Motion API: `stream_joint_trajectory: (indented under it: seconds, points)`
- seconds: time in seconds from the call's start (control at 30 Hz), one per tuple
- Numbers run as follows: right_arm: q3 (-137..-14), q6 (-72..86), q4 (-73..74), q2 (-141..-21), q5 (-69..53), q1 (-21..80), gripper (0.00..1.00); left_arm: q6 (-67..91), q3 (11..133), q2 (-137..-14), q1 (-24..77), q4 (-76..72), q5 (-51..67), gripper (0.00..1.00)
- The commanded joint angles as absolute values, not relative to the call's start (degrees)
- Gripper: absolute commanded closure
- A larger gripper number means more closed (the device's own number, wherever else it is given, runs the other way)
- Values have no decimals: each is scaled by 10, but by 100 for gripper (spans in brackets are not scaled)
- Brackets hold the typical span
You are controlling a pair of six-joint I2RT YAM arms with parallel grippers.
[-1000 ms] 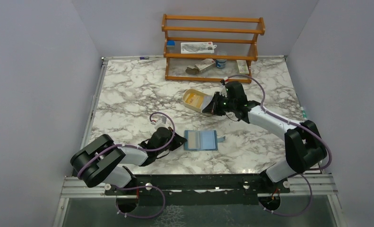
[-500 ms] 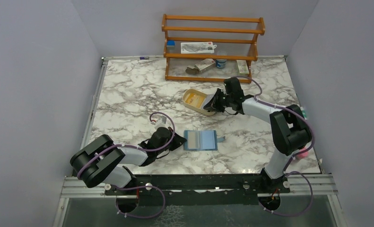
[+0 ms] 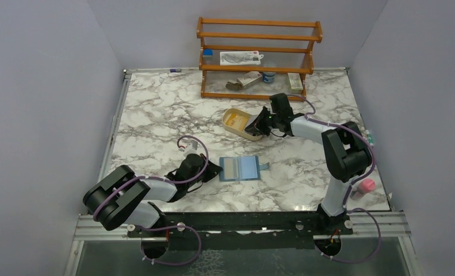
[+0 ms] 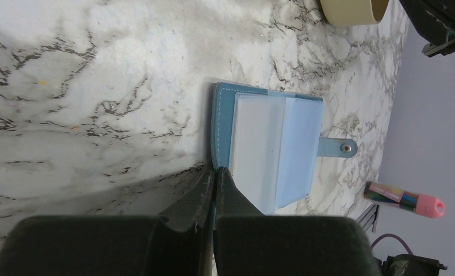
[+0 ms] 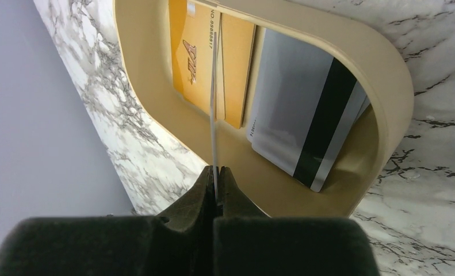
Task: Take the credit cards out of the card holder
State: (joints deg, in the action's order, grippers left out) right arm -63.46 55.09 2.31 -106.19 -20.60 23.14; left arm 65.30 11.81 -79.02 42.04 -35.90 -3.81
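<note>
Three views feed my screen, and I place everything against the card holder [image 3: 240,169], lying open on the marble counter [image 3: 156,115] with its snap tab pointing right. Largest first: grey walls box in the counter on three sides, and a wooden rack [image 3: 258,54] stands at the far edge beyond the card holder, with small packets on its shelves. The oval tan tray [image 3: 242,123] sits between rack and card holder.

From above, the right claw [image 3: 258,130] is only a dark mass at the tray's right end. My right wrist view shows more: the claw [image 5: 214,183] is clenched on a thin card seen edge-on [image 5: 213,109], held upright over the tray [image 5: 386,69], where a grey card with a dark stripe [image 5: 305,123] already leans on the tan floor. My left wrist view shows the left claw [image 4: 213,178] clenched shut on the card holder's [image 4: 268,146] left edge, its tips about midway along it; it also catches a pink-capped bottle [image 4: 406,199] to the holder's right, seen from above as a pink spot [image 3: 366,185].

Since a second ago the card holder has slid slightly left and skewed, and the right claw has come down lower over the tray.
</note>
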Motion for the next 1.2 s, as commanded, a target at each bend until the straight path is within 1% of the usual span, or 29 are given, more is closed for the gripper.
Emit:
stream_joint_trajectory:
  seconds: [0.0, 0.2, 0.33, 0.37, 0.4, 0.47, 0.53, 0.6, 0.77, 0.83, 1.1, 1.13, 1.17]
  points:
    - [-625, 586, 16, -1064, -216, 227, 99, 639, 106, -780, 409, -355, -24, 100]
    - [-627, 593, 45, -1056, -200, 223, 98, 636, 105, -779, 401, -355, -19, 100]
    - [-624, 594, 54, -1056, -198, 219, 87, 635, 105, -778, 398, -355, -18, 100]
    - [-622, 594, 54, -1056, -200, 217, 84, 635, 105, -777, 398, -355, -18, 100]
    - [-621, 594, 54, -1054, -201, 216, 77, 635, 105, -778, 398, -355, -18, 100]
    - [-616, 595, 53, -1052, -204, 213, 68, 635, 105, -778, 397, -355, -17, 100]
    - [-613, 594, 52, -1048, -209, 209, 62, 634, 105, -778, 396, -355, -17, 100]
    - [-612, 591, 53, -1043, -215, 206, 58, 634, 105, -779, 396, -355, -17, 100]
    - [-615, 586, 70, -1025, -214, 199, 52, 632, 105, -780, 392, -355, -15, 100]
    - [-622, 583, 82, -1012, -206, 198, 47, 631, 106, -780, 391, -355, -15, 100]
    - [-660, 563, 157, -945, -152, 197, 45, 623, 116, -780, 387, -354, -9, 100]
    - [-662, 559, 164, -933, -142, 197, 44, 622, 118, -778, 386, -354, -8, 100]
    - [-664, 554, 172, -921, -133, 196, 41, 620, 120, -775, 386, -352, -7, 100]
